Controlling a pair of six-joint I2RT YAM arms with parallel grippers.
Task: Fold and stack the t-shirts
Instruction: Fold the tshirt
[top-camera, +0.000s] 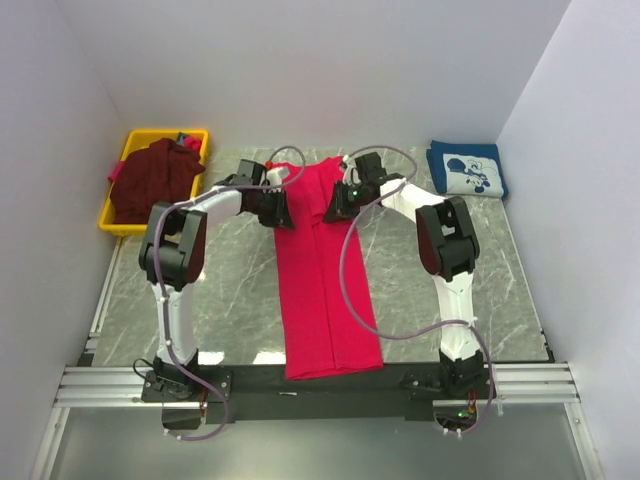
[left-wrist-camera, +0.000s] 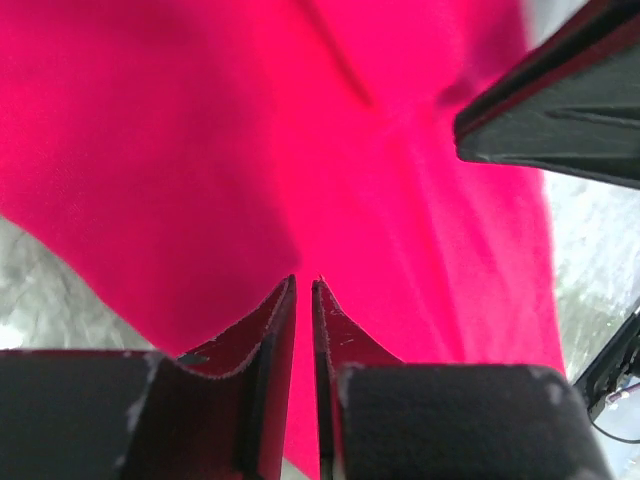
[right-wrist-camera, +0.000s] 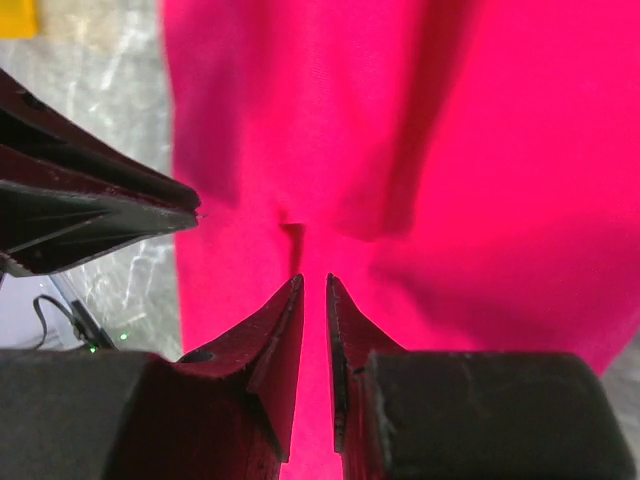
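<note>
L pincer (left-wrist-camera: 305, 285) & R pincer (right-wrist-camera: 313, 280) nipped shut over red tee (top-camera: 325, 290), well in from far edge.

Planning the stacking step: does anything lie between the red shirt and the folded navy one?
Nothing visible lies on the table between the red shirt and the navy shirt; only the right arm reaches over that stretch.

Plain white walls (top-camera: 320, 60) at back, L & R, boxing in the counter (top-camera: 480, 280). Counter top = grey marble-look w/ white veins. Silver alu. rails (top-camera: 110, 385) run along the near edge, a black strip (top-camera: 260, 378) btwn them. Light even & soft, a bit cool.
</note>
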